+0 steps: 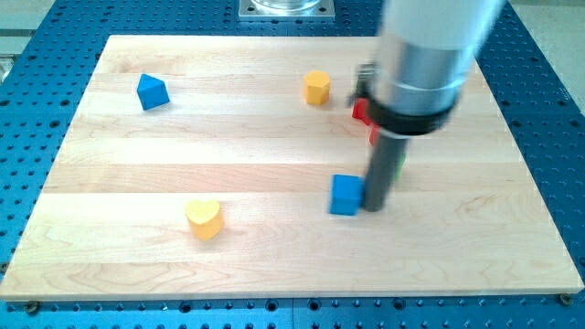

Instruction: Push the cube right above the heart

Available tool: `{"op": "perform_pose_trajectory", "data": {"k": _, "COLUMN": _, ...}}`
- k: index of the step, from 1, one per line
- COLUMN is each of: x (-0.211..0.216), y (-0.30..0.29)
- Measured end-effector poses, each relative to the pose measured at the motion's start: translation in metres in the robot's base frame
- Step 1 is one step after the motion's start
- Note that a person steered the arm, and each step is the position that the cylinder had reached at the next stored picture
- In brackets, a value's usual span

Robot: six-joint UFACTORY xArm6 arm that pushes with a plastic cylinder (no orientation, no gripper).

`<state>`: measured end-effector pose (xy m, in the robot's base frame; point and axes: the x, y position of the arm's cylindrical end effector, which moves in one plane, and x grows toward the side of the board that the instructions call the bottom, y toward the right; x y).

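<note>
A blue cube (345, 194) sits a little right of the board's middle, toward the view's bottom. My tip (374, 207) is at the cube's right side, touching it or nearly so. A yellow heart (204, 218) lies at the lower left, well to the left of the cube. The rod and arm body rise above the tip and hide part of the board behind them.
A blue triangular block (152, 91) sits at the upper left. A yellow hexagonal block (317, 88) sits at the upper middle. A red block (363, 112) and a green block (400, 166) are partly hidden behind the arm. The wooden board (137, 174) lies on a blue perforated table.
</note>
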<state>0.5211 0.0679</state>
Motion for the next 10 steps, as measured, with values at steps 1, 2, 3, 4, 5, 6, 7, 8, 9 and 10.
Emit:
{"op": "perform_pose_trajectory", "data": {"k": 1, "x": 0.001, "y": -0.045}}
{"op": "perform_pose_trajectory", "data": {"k": 2, "x": 0.010, "y": -0.064}}
{"op": "perform_pose_trajectory", "data": {"k": 3, "x": 0.024, "y": -0.058}}
{"op": "perform_pose_trajectory", "data": {"k": 4, "x": 0.024, "y": -0.060}}
{"op": "perform_pose_trajectory", "data": {"k": 5, "x": 0.030, "y": -0.069}}
{"op": "perform_pose_trajectory", "data": {"k": 6, "x": 0.022, "y": -0.076}}
{"op": "perform_pose_trajectory", "data": {"k": 7, "x": -0.023, "y": -0.078}}
{"op": "perform_pose_trajectory", "data": {"k": 8, "x": -0.075, "y": -0.099}}
{"op": "perform_pose_trajectory", "data": {"k": 9, "x": -0.099, "y": -0.058}}
{"op": "perform_pose_trajectory", "data": {"k": 10, "x": -0.141, "y": 0.003}}
